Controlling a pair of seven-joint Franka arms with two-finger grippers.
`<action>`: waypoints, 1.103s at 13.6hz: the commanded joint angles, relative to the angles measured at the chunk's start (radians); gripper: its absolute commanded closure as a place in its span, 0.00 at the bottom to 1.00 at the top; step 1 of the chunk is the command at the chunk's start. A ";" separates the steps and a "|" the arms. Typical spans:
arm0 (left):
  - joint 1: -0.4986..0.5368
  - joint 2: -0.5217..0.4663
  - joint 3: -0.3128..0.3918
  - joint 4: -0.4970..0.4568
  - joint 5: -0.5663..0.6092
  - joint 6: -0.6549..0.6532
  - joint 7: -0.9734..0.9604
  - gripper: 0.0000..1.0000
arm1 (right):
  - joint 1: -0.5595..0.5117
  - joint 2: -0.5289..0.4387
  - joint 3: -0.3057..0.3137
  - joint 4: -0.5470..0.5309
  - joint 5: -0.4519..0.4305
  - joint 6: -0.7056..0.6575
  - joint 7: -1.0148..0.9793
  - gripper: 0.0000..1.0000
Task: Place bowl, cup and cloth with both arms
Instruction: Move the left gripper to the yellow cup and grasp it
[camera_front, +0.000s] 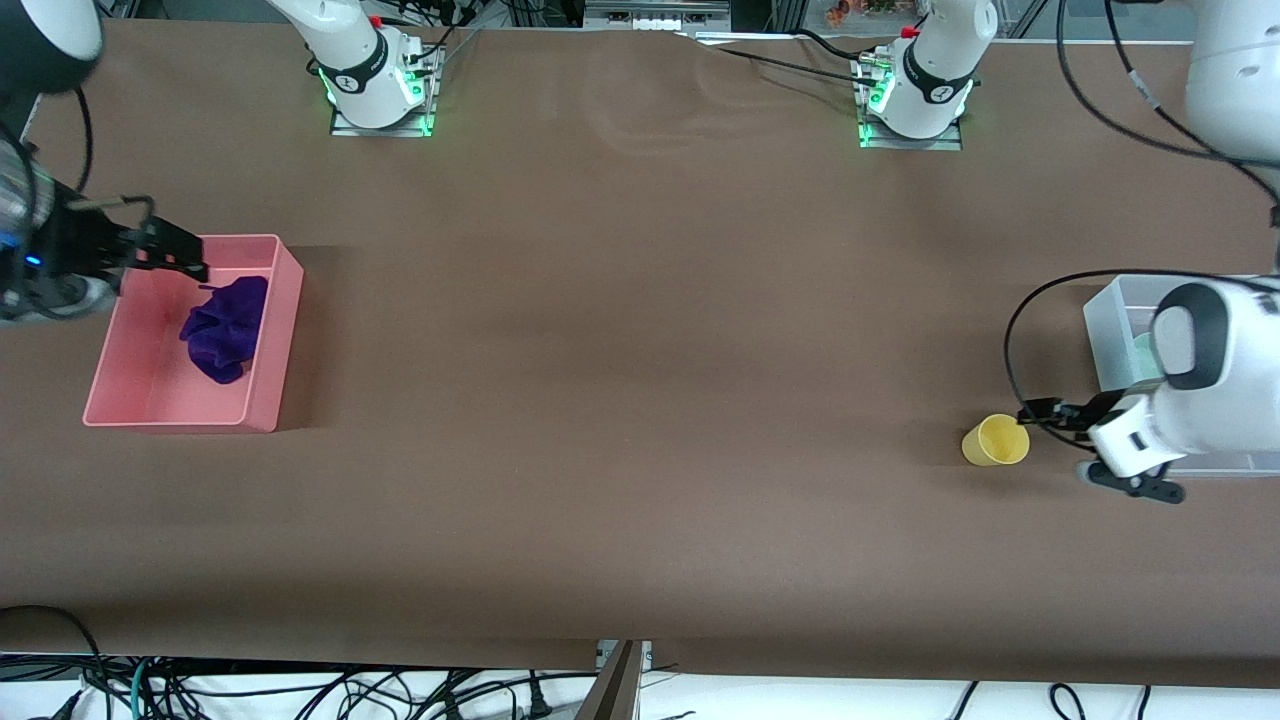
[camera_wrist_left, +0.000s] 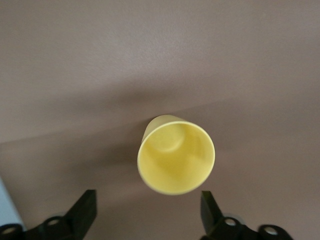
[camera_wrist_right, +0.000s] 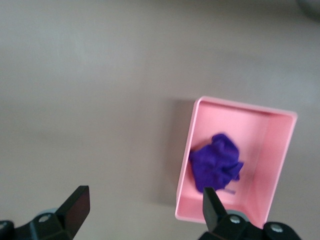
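With nothing between them, the left gripper (camera_wrist_left: 147, 212), fingers spread wide and empty, faces the cup (camera_front: 995, 440) standing upright on the table, mouth up. Only the front view shows the clear bin (camera_front: 1110, 335) beside it, something pale green inside. Right gripper (camera_front: 185, 255), open and empty, hangs over the pink bin (camera_front: 270, 330) holding the cloth (camera_front: 225, 328).

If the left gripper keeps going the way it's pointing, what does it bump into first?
Probably the cup. The left gripper is open and aimed at it, with the cup standing upright on the table, mouth up.
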 joint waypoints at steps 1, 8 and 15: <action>-0.014 0.040 0.007 -0.001 -0.011 0.082 -0.051 0.32 | -0.009 -0.069 0.004 -0.025 -0.025 0.026 -0.003 0.00; -0.005 0.069 0.007 0.000 -0.005 0.123 -0.035 1.00 | -0.018 -0.077 -0.002 -0.016 -0.028 -0.159 0.006 0.00; 0.013 -0.211 0.027 0.028 0.130 -0.275 0.163 1.00 | -0.017 -0.063 -0.011 -0.004 -0.036 -0.201 0.006 0.00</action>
